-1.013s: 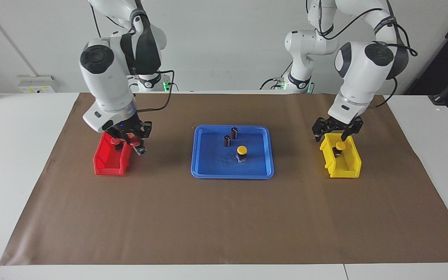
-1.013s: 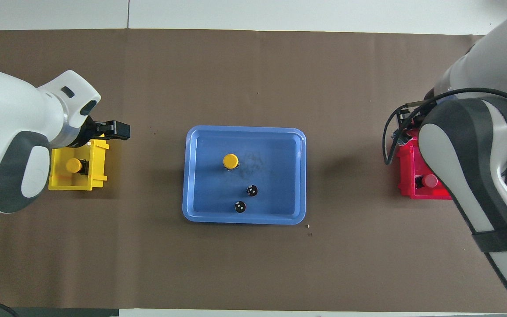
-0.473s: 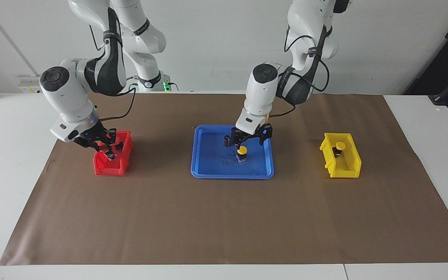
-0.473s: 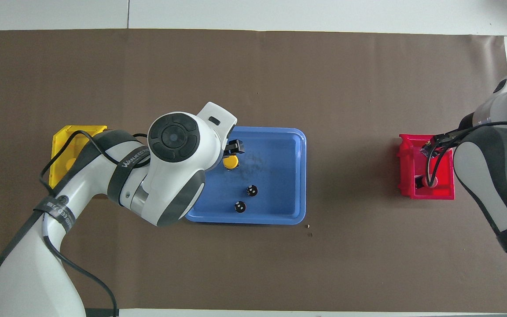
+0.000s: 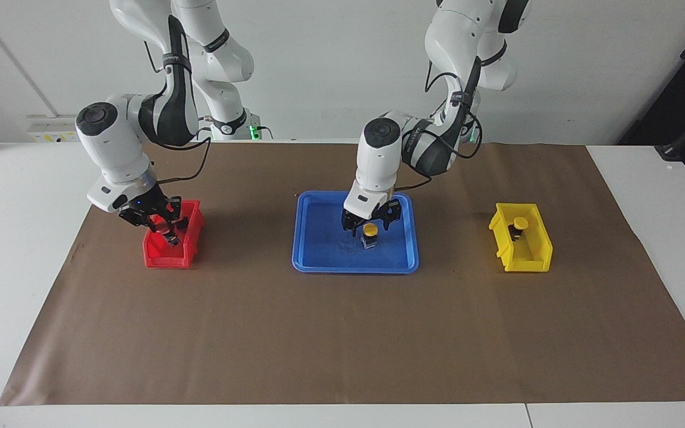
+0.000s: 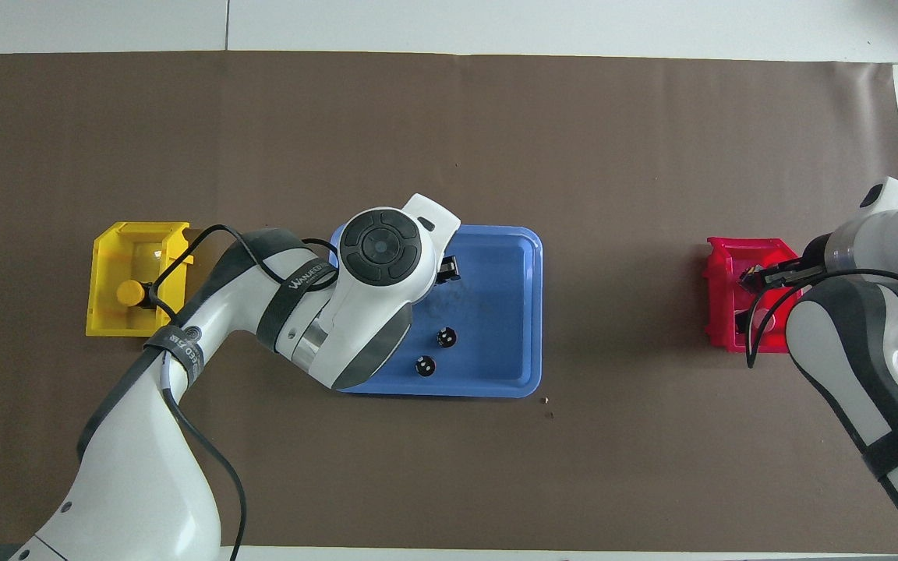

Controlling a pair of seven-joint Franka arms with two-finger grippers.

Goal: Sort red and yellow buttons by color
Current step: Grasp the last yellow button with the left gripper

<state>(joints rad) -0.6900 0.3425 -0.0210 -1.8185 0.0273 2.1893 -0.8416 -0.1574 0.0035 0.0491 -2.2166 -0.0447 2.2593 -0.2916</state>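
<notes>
Red and yellow buttons: sorting nearly done, pick-up step in hand.
Blue tray [image 5: 319, 255], middle of worktop [image 5: 342, 333]: holds the loose yellow button [image 5: 370, 230].
Yellow bin [image 5: 536, 255]: binned yellow button [image 5: 519, 223] inside.
Red bin [image 5: 164, 257]: right gripper [image 5: 161, 224] low in it, jaws closed; whether they hold anything cannot be told.
Left gripper [image 5: 370, 224]: jaws open astride the loose yellow button.
Next, by judgement: close, lift, carry to yellow bin.

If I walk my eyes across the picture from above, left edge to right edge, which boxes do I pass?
yellow bin → blue tray → red bin
</notes>
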